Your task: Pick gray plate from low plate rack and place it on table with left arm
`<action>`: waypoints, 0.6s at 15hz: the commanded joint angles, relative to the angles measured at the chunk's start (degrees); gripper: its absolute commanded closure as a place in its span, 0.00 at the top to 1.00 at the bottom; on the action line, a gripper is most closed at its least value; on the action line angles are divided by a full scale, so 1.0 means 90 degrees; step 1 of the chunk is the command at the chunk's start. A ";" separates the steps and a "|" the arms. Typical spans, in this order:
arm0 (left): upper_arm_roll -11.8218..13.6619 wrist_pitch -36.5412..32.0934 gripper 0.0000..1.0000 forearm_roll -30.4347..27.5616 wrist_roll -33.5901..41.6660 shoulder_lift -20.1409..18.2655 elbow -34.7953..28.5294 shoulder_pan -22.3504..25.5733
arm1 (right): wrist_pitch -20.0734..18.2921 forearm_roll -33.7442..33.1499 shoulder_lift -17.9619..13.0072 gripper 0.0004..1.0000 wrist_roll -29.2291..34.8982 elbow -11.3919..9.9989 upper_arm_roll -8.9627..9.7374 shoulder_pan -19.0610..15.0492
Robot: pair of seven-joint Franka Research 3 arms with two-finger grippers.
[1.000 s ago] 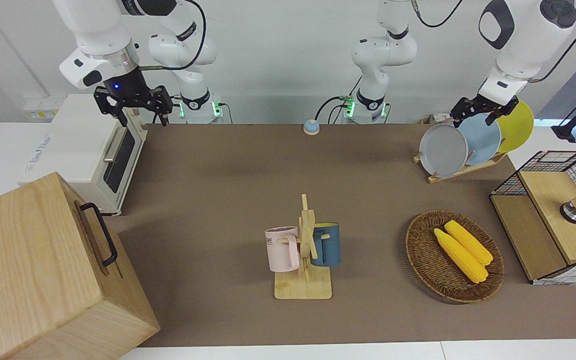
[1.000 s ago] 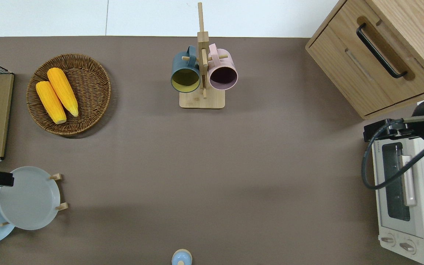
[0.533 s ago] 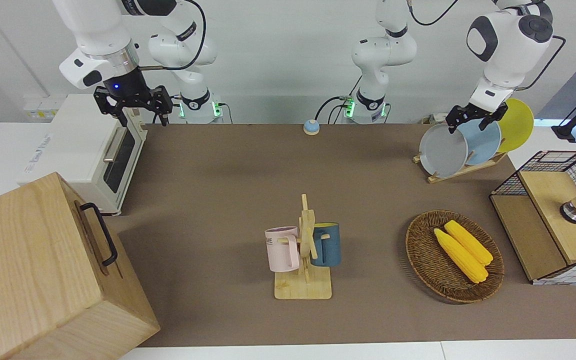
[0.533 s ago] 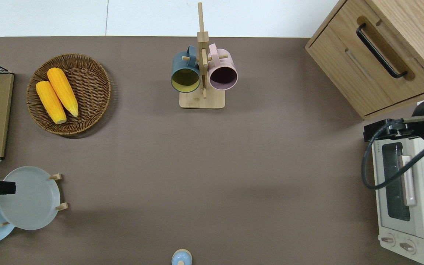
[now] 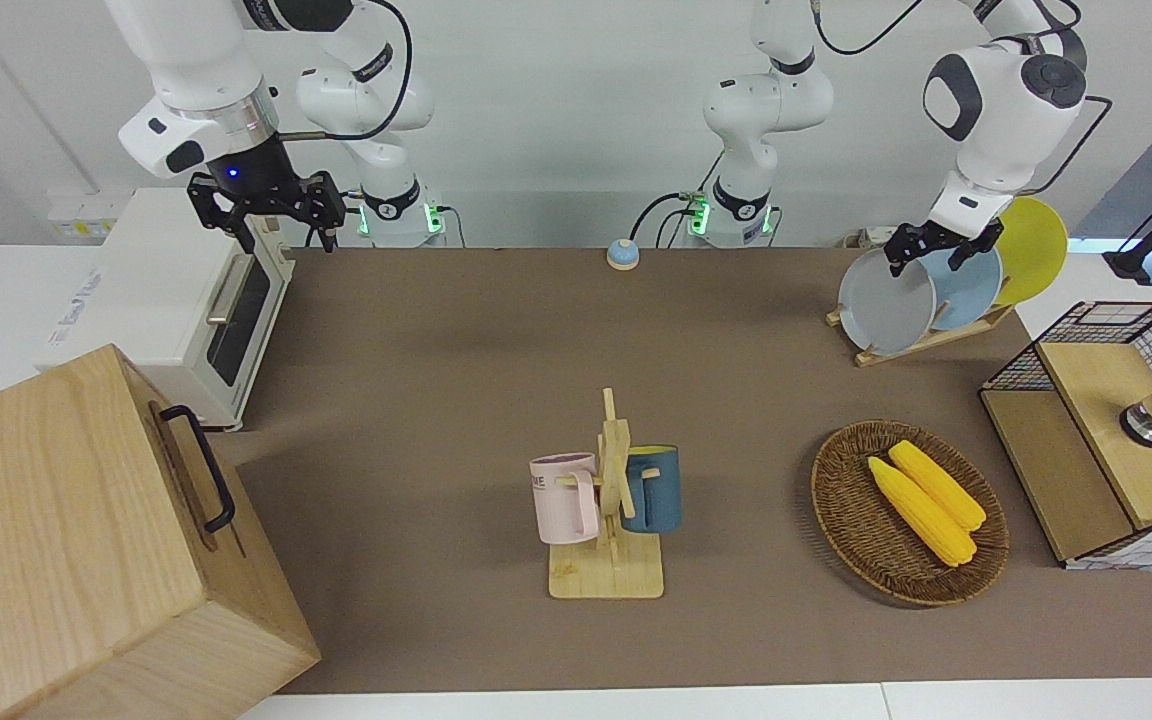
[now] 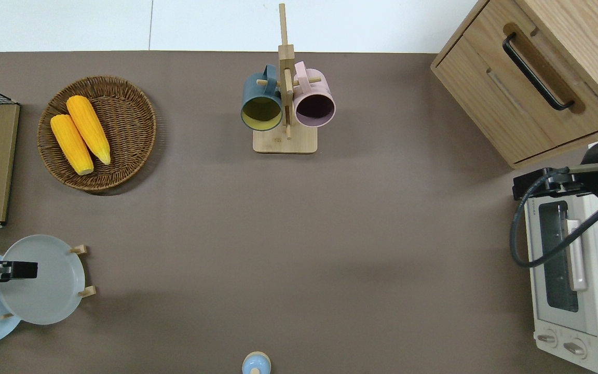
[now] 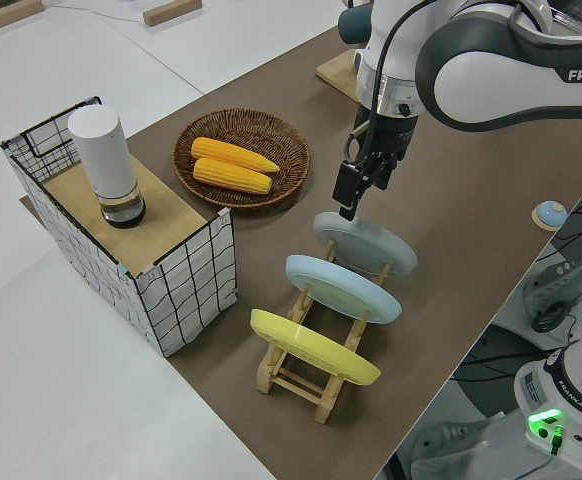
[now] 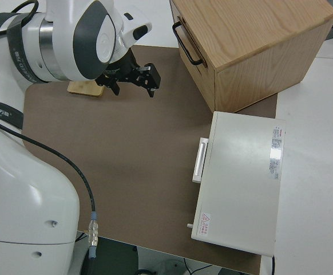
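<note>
Both arms are glossy white, built of rounded segments joined by dark grey oval patches — the left arm [image 5: 998, 95] shows them plainly at its bulky joints. "FRANKA" stands in dark capitals on a white forearm panel in the left side view. A silver ring sits at the right arm's [image 5: 191, 75] wrist, above a black flange lit by a small blue light. Each hand is black and angular. Black cables loop along the upper links — one thick cable trails past the right arm. Green lights glow at both bases.
</note>
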 commanded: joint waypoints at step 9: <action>-0.0023 0.0884 0.99 0.0230 0.0049 -0.0302 -0.0837 0.0255 | -0.0016 0.0017 0.0002 0.98 0.0025 0.0041 -0.0038 0.0046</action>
